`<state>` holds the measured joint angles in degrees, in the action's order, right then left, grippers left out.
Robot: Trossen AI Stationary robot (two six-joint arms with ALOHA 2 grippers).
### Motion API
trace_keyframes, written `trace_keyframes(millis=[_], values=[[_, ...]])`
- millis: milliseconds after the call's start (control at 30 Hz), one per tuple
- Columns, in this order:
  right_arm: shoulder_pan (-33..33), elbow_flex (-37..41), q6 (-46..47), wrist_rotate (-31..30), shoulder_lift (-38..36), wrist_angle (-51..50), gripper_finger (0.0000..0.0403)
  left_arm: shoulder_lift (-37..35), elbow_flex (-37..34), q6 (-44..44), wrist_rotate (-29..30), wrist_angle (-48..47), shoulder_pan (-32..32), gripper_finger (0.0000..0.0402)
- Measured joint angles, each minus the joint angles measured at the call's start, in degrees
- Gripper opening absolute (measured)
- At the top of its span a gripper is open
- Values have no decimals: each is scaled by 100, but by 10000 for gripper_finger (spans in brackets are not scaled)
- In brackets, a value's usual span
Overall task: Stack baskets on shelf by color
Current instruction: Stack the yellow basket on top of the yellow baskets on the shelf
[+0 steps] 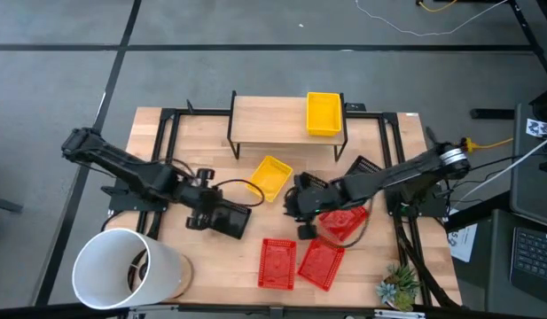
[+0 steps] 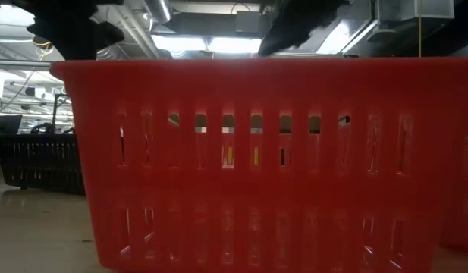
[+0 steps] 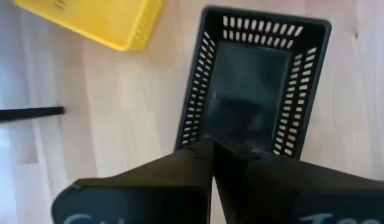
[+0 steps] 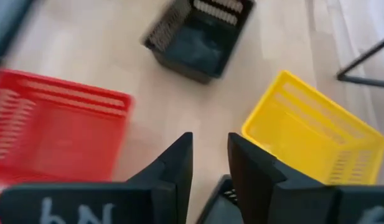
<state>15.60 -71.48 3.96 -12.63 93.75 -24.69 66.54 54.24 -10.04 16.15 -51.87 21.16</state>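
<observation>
The shelf (image 1: 273, 124) stands at the table's far middle, with one yellow basket (image 1: 324, 113) on its plank. A second yellow basket (image 1: 270, 177) lies on the table before it. My left gripper (image 1: 211, 215) (image 3: 213, 155) is shut above the near end of a black basket (image 1: 230, 219) (image 3: 251, 87). My right gripper (image 1: 300, 211) (image 4: 210, 155) is open over bare table, between the yellow basket (image 4: 316, 137) and a red basket (image 4: 55, 130). Three red baskets (image 1: 342, 221) (image 1: 277, 263) (image 1: 322, 263) lie front right. Another black basket (image 1: 366, 166) lies tilted under the right arm. My left gripper is above the black basket's near short wall (image 3: 266, 152), coming slanting down from the table's left. The fingers (image 3: 192, 165) cover the basket's near end from view, but do not touch it. The basket sits upright with its bottom on the table.
A large white bucket (image 1: 122, 266) lies at the front left corner. A small plant (image 1: 399, 288) stands at the front right edge. In the low view a red basket's wall (image 2: 241, 167) fills the picture, with a black basket (image 2: 44, 163) behind it on the left.
</observation>
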Motion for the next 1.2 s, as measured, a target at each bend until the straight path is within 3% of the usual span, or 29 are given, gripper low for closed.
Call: trace_keyframes(millis=[300,567,1200], values=[[-483,-1140,42,-225,1463,38,95,-1296,-1166,-5,295,990,94,0],[-672,-1822,588,-915,2561,-123,94,-1615,-1971,-334,313,1443,95,0],[-698,-1307,1478,-929,2772,-117,94,-1608,-2057,-306,329,1564,93,0]])
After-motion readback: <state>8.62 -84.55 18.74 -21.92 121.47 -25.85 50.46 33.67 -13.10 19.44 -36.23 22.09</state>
